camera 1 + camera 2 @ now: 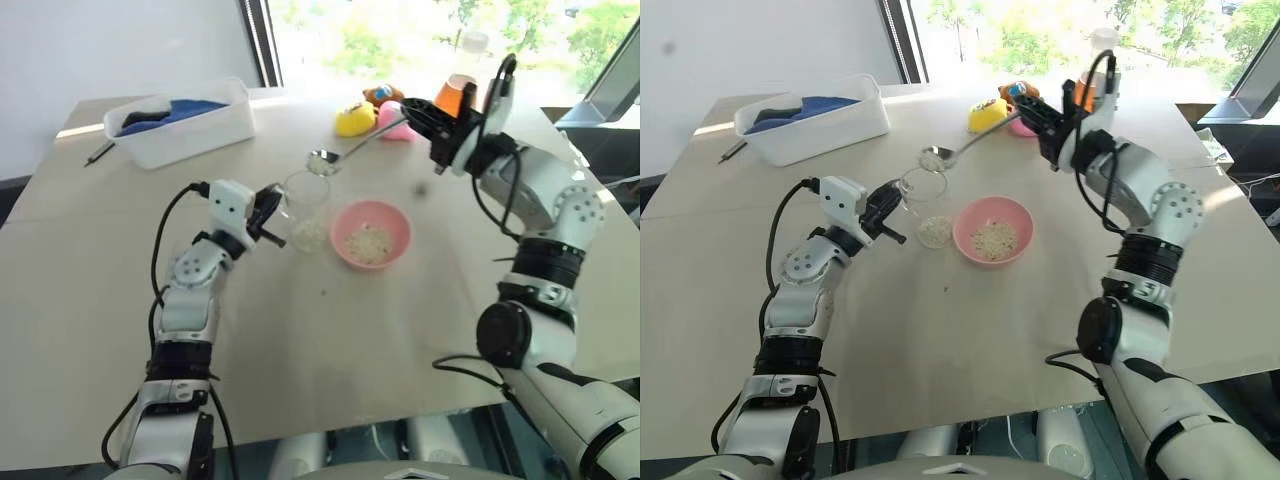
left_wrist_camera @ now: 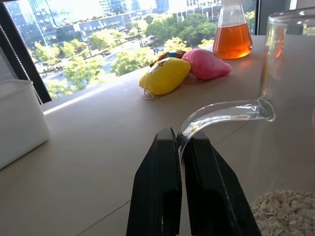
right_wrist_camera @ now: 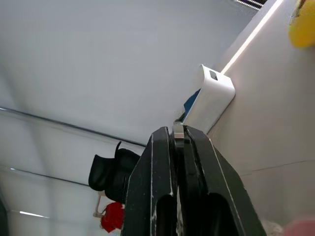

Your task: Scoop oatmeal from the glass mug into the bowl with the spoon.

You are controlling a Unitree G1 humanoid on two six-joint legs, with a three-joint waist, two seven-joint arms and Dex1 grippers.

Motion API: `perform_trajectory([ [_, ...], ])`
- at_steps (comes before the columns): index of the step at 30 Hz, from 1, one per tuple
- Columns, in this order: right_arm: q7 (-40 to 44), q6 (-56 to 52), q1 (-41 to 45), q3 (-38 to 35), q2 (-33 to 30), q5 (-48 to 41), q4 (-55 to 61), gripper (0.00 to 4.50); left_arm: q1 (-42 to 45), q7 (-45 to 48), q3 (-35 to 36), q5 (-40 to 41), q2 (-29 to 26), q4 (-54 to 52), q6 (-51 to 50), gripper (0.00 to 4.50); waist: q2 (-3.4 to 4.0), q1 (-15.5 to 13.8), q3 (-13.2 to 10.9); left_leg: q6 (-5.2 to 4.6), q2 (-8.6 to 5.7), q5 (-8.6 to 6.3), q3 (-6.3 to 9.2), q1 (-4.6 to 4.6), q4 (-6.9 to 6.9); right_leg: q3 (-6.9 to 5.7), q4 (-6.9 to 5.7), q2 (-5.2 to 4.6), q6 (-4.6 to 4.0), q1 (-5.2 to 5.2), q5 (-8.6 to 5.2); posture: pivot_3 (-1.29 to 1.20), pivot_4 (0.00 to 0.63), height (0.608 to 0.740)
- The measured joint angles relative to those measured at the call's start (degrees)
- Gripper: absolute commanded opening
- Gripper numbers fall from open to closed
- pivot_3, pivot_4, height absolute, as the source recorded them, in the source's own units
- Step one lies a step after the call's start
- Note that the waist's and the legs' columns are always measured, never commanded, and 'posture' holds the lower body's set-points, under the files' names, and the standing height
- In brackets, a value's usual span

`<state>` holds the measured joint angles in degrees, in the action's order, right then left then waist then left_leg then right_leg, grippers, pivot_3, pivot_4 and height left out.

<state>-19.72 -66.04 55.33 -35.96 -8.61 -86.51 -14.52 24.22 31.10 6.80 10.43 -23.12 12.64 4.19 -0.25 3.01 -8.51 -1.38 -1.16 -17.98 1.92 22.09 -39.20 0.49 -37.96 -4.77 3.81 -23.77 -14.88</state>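
Right claw [image 1: 437,128] is clamped on the spoon [image 1: 350,150] handle, its loaded head hanging above the mug [image 1: 306,205]. Left claw [image 1: 271,212] pinches the mug's handle, steadying it on the worktop [image 1: 300,330] beside the bowl [image 1: 370,234]. To do this well, I'd carry the head level over the bowl before tipping. How much oatmeal [image 1: 322,162] rides the spoon is hard to make out.
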Motion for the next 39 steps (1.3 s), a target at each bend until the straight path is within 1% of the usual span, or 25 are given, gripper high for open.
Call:
perform_trajectory([
  [5,-0.58,0.05,-3.37,1.39,-4.99,-1.17,0.64,0.00,0.09,-0.02,0.13,0.04,-0.06,0.68,0.00,0.01,0.00,0.39,0.00,0.00,0.05,0.00,-0.02,0.00,0.01,0.02,0.01,0.03,0.00,-0.01,0.00,0.00,0.150,0.740],
  [9,4.73,-1.27,-6.62,7.97,-10.36,3.80,3.66,0.00,0.21,-0.16,0.16,0.03,-0.06,1.51,0.05,0.01,0.00,0.60,0.00,-0.01,0.21,-0.01,-0.09,-0.02,0.00,0.08,0.03,0.06,0.01,-0.01,0.00,0.00,0.150,0.740],
  [13,13.18,-0.72,-7.46,16.99,-13.02,12.44,7.66,0.00,0.18,-0.24,0.15,0.02,-0.05,1.63,0.11,0.01,0.00,0.71,0.00,-0.01,0.24,-0.01,-0.09,-0.03,-0.01,0.09,0.05,0.08,0.01,-0.03,0.00,0.00,0.150,0.740],
  [16,20.49,1.79,-7.21,24.55,-15.37,20.19,11.86,0.00,0.13,-0.34,0.16,0.01,-0.05,1.63,0.13,0.01,0.00,0.55,0.00,-0.01,0.23,-0.01,-0.07,-0.02,-0.02,0.07,0.06,0.08,0.01,-0.03,0.00,0.00,0.150,0.740],
  [18,26.88,4.47,-6.81,30.55,-18.47,26.54,14.58,0.00,-0.03,-0.43,0.22,0.01,-0.06,1.60,0.13,0.01,0.00,0.39,0.00,-0.01,0.22,-0.01,-0.06,-0.01,-0.04,0.06,0.08,0.07,0.01,-0.03,0.00,0.00,0.150,0.740],
  [22,38.47,9.97,-5.24,40.01,-23.79,36.90,19.15,0.00,-0.82,-0.93,0.64,0.01,-0.07,1.52,0.18,0.01,-0.01,0.11,-0.01,-0.01,0.22,-0.01,-0.01,-0.01,-0.04,0.02,0.18,0.06,0.01,-0.03,0.00,0.00,0.150,0.740],
  [24,43.31,12.86,-4.78,42.77,-25.59,41.09,20.82,0.00,-1.04,-1.01,0.64,-0.01,-0.07,1.44,0.44,0.01,-0.01,-0.12,-0.01,-0.01,0.22,-0.01,-0.01,-0.01,-0.05,0.02,0.18,0.06,0.01,-0.03,0.00,0.00,0.150,0.740],
  [31,54.47,19.51,-2.69,47.78,-27.39,50.74,24.74,0.00,-1.61,-1.35,0.64,-0.04,-0.06,1.39,1.41,0.01,-0.02,-0.78,-0.01,-0.01,0.23,-0.01,0.01,-0.01,-0.07,0.01,0.19,0.03,0.01,-0.03,0.00,0.00,0.150,0.740],
  [34,56.83,21.95,-2.42,48.65,-27.74,54.28,25.17,0.00,-1.68,-1.39,0.56,-0.14,-0.05,1.39,1.68,0.01,-0.03,-0.87,-0.01,0.00,0.21,-0.01,0.02,-0.01,-0.08,0.00,0.19,0.00,0.01,-0.03,0.00,0.00,0.150,0.740],
  [35,56.64,21.41,-2.43,48.10,-26.85,54.29,25.04,0.00,-1.81,-1.45,0.58,-0.15,-0.06,1.38,1.86,0.01,-0.03,-0.89,-0.01,0.00,0.21,-0.01,0.02,-0.01,-0.08,0.00,0.18,-0.01,0.01,-0.03,0.00,0.00,0.150,0.740],
  [37,53.58,17.50,-2.49,42.69,-21.44,50.71,23.32,0.00,-1.85,-1.53,0.45,-0.21,-0.01,1.37,2.01,0.01,-0.04,-0.77,-0.01,0.01,0.23,0.00,0.03,-0.03,-0.08,0.02,0.13,0.00,0.01,-0.03,0.00,0.00,0.150,0.740],
  [38,53.14,17.13,-2.49,42.01,-20.92,50.21,23.03,0.00,-1.83,-1.53,0.38,-0.21,0.01,1.36,2.02,0.01,-0.04,-0.79,-0.01,0.01,0.23,0.00,0.03,-0.03,-0.09,0.01,0.12,0.00,0.01,-0.03,0.00,0.00,0.150,0.740],
  [39,48.86,13.86,-1.56,36.73,-16.91,47.39,19.71,0.00,-1.94,-1.55,0.24,-0.21,0.07,1.30,2.16,0.01,-0.04,-0.86,-0.01,0.02,0.23,0.00,0.04,-0.03,-0.10,0.00,0.09,-0.01,0.00,-0.03,0.00,0.00,0.150,0.740],
])
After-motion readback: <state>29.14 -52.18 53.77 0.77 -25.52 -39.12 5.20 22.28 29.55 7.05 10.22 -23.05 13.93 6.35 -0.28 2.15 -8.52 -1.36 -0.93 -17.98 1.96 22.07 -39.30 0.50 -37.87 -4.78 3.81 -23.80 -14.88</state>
